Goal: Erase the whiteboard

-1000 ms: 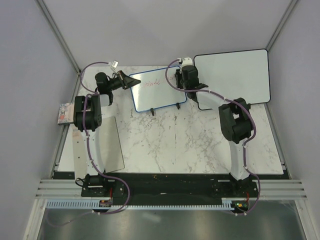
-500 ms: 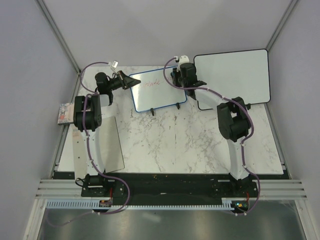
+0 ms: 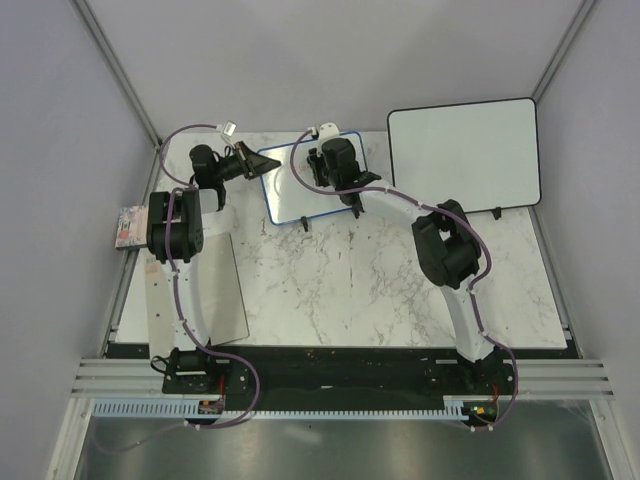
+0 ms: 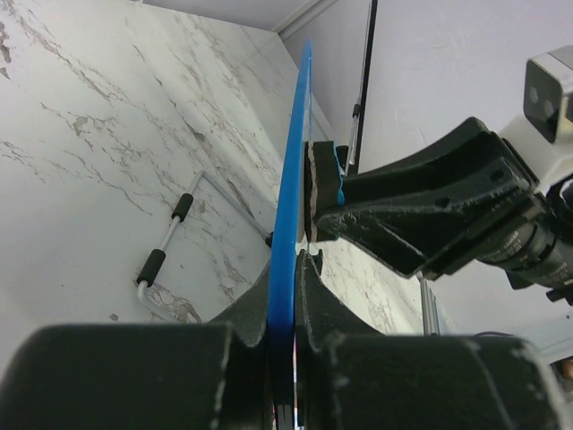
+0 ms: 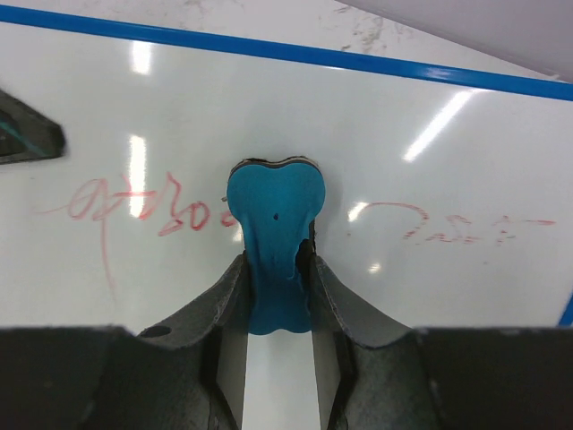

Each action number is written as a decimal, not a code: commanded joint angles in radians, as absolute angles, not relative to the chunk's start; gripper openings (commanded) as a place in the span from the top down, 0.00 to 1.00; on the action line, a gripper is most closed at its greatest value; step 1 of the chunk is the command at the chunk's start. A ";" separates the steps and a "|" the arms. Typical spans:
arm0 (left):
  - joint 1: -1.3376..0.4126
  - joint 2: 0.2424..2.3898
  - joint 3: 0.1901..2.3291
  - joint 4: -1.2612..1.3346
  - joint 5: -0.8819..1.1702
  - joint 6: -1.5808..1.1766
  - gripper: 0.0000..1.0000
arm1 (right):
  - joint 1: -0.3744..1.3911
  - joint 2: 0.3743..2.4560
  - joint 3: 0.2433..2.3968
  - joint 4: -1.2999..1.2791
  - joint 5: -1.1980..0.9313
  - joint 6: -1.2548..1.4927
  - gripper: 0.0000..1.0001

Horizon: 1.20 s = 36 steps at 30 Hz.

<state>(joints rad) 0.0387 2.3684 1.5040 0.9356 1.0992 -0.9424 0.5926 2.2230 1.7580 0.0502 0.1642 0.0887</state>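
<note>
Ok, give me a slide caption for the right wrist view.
Right end effector holds a blue eraser against the whiteboard, between two patches of red handwriting.

Blue-framed whiteboard (image 5: 179, 107), red handwriting (image 5: 134, 202); teal eraser (image 5: 273, 224); grey-veined white table (image 3: 350, 280)

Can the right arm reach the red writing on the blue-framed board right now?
Probably yes: the right hand presses its blue eraser on the whiteboard between the red scrawls, nothing in the way; the left hand clamps the board's edge.
</note>
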 commanded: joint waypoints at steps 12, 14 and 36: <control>0.034 2.373 1.497 0.907 1.104 -0.746 0.98 | 0.744 2.410 1.953 -0.067 0.138 0.117 1.00; 0.032 2.373 1.497 0.908 1.104 -0.746 0.98 | 0.755 2.419 1.970 -0.071 0.141 0.123 1.00; 0.031 2.370 1.496 0.900 1.108 -0.738 0.98 | 0.758 2.393 1.913 0.063 0.246 0.314 1.00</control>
<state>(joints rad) 0.0410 2.3684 1.5040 0.9138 1.1030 -0.9333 0.7444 2.3657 1.9591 0.0582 0.1322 0.2707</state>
